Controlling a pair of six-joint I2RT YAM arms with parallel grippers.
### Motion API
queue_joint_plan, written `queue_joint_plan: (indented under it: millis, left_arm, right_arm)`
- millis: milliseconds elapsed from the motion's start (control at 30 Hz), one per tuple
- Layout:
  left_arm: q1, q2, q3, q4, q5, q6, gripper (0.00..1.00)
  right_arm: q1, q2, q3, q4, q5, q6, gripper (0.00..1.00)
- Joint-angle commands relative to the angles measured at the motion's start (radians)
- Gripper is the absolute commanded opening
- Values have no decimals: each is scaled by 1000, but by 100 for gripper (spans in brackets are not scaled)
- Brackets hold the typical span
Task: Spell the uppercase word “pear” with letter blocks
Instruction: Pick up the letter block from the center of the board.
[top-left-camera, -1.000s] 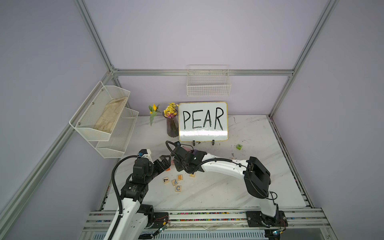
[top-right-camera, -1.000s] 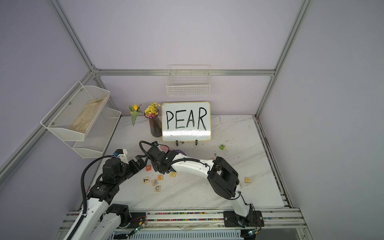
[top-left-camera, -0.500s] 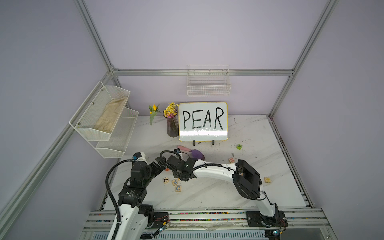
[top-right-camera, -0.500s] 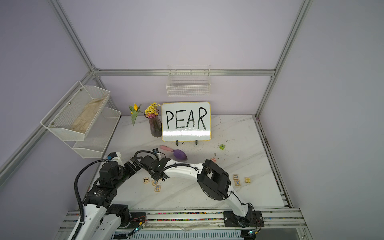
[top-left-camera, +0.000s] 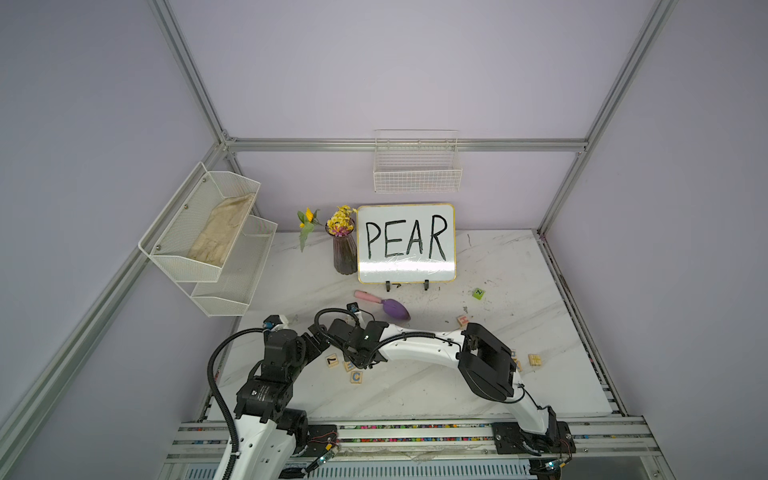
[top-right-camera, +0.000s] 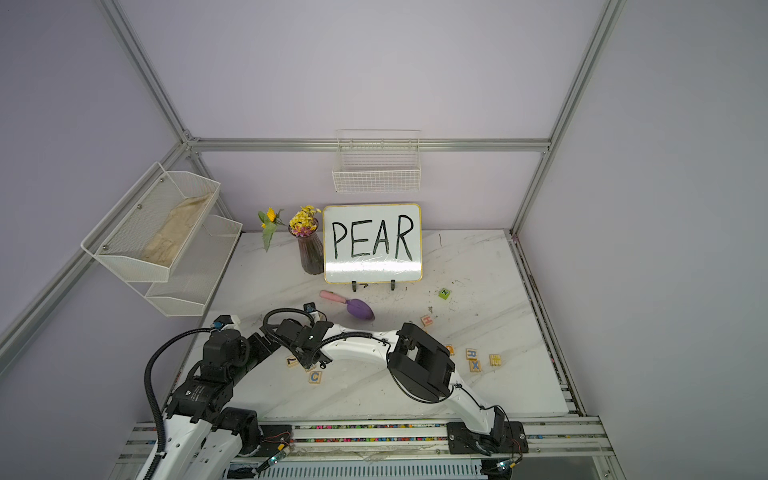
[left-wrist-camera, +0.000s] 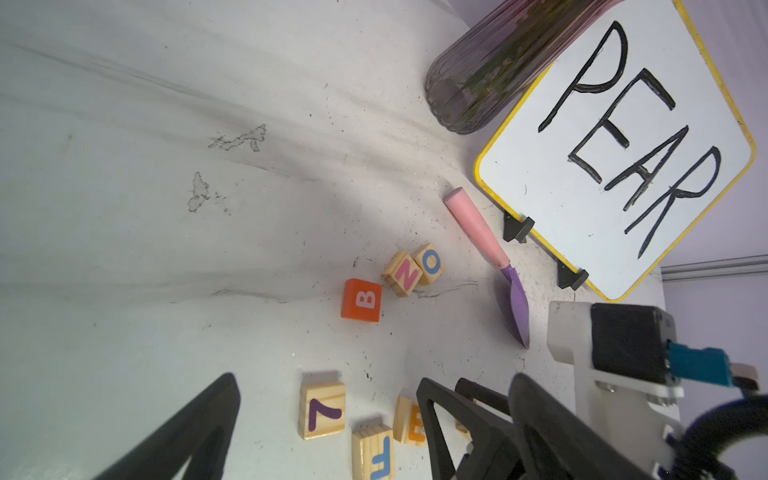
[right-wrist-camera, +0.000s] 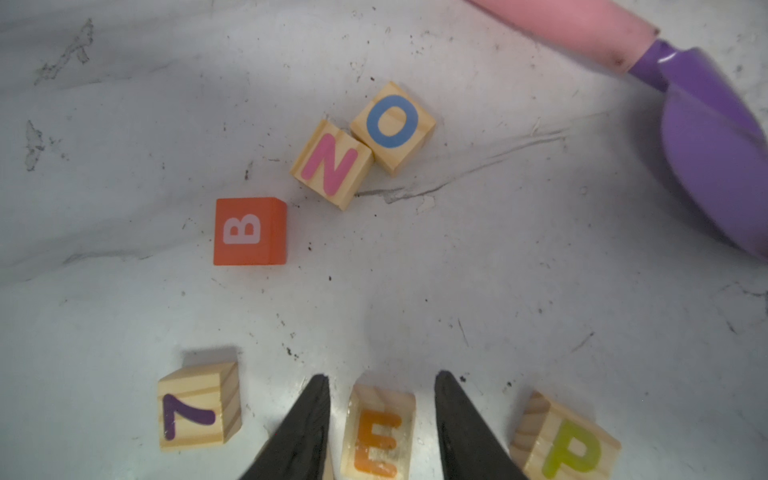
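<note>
In the right wrist view the orange E block (right-wrist-camera: 380, 432) stands on the table between the fingers of my right gripper (right-wrist-camera: 382, 382), with a slim gap showing on each side. The yellow-green P block (right-wrist-camera: 565, 444) lies just beside one finger. In both top views the right gripper (top-left-camera: 360, 360) reaches low over this cluster and hides most of it. A block with a bluish R (top-right-camera: 471, 353) sits far off by the right arm's elbow. My left gripper (left-wrist-camera: 376, 378) is wide open and empty, facing the same cluster.
Blocks 7 (right-wrist-camera: 199, 407), orange B (right-wrist-camera: 249, 230), N (right-wrist-camera: 330, 164) and O (right-wrist-camera: 392, 126) lie close by, with F (left-wrist-camera: 374, 457) and C (top-left-camera: 356, 377) nearby. A pink-handled purple trowel (top-left-camera: 384, 303), whiteboard (top-left-camera: 406, 243) and vase (top-left-camera: 345, 253) stand behind. X (top-right-camera: 475, 365) lies beside R.
My right arm has drawn back and lowered its gripper over the E block, its jaws narrowing. The trowel it had covered now shows. My left arm drew back slightly.
</note>
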Motion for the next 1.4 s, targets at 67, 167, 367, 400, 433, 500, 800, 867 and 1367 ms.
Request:
queue_joint_plan:
  millis: [67, 167, 367, 400, 433, 500, 800, 867, 1367]
  left_arm:
    - [-29, -23, -26, 74, 34, -22, 100]
    - [-34, -31, -36, 71, 34, -28, 100]
    - [-39, -46, -59, 66, 34, -41, 100]
    - [-40, -48, -62, 66, 35, -42, 100]
    - [-41, -51, -64, 67, 36, -44, 100]
    - [-43, -55, -67, 65, 36, -45, 100]
    - [-49, -76, -70, 54, 25, -43, 100]
    - [-52, -78, -72, 54, 26, -44, 100]
    - [-52, -89, -76, 56, 26, -46, 100]
  right_arm:
    - [41, 40, -13, -52, 1, 47, 46]
    - [43, 39, -30, -47, -8, 63, 46]
    - [55, 45, -32, -62, -5, 81, 46]
    - [56, 48, -30, -65, -7, 85, 46]
    - [56, 51, -29, -65, -10, 86, 46]
    - [58, 57, -25, -70, -16, 92, 45]
    - [59, 83, -5, -101, -17, 111, 42]
    - [61, 92, 3, -112, -20, 114, 42]
    - [58, 133, 40, -163, -37, 135, 36]
